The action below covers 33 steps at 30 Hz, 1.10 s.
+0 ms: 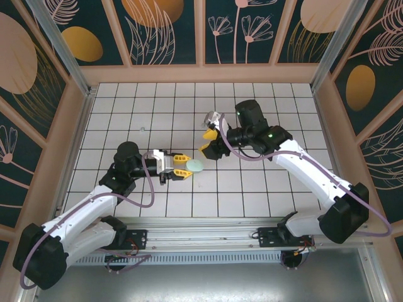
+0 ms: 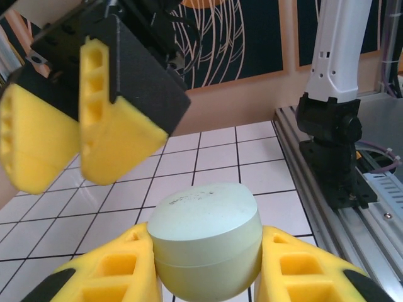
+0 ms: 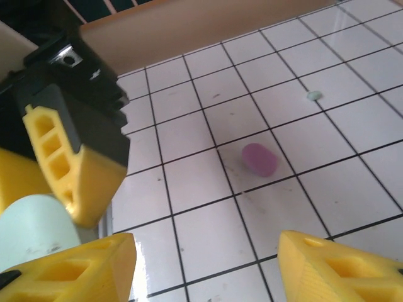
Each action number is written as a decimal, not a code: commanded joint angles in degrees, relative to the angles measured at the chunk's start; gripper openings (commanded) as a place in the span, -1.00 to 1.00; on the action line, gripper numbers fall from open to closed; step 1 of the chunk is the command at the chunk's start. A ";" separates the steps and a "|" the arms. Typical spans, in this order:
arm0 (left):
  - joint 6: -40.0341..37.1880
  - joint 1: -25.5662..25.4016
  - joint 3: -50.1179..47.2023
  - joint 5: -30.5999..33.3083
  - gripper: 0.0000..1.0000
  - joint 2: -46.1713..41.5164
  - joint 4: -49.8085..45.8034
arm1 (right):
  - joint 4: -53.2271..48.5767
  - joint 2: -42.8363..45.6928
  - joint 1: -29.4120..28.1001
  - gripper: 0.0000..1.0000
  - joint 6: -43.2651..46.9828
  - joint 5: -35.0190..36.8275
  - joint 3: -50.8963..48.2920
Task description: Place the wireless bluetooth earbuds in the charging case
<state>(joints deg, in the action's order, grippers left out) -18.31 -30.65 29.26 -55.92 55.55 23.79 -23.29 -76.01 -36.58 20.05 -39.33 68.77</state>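
A pale mint green charging case (image 2: 204, 214) sits with its lid closed between the yellow fingers of my left gripper (image 2: 208, 267), which is shut on its sides. From above, the case (image 1: 196, 166) pokes out past the left gripper (image 1: 184, 166) near the middle of the tiled floor. My right gripper (image 1: 208, 141) hovers just beyond it, jaws open and empty. In the right wrist view a pink-purple earbud (image 3: 259, 159) lies on a tile ahead of the right gripper (image 3: 208, 267), and a tiny mint green earbud (image 3: 313, 95) lies farther off.
The white tiled floor (image 1: 264, 107) is walled by a peach rim (image 1: 201, 74) and patterned panels. A metal rail (image 1: 208, 228) with both arm bases runs along the near edge. The right arm's base (image 2: 330, 145) stands right of the case.
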 commanded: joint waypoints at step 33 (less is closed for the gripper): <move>4.11 -0.03 2.52 -4.03 -1.00 0.52 3.32 | -5.28 1.65 -9.22 0.55 9.71 -0.07 -2.32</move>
<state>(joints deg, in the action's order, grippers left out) -14.28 -30.65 29.98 -58.19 57.10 25.10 -26.35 -73.14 -45.54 27.57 -39.05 64.86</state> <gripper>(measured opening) 0.281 0.774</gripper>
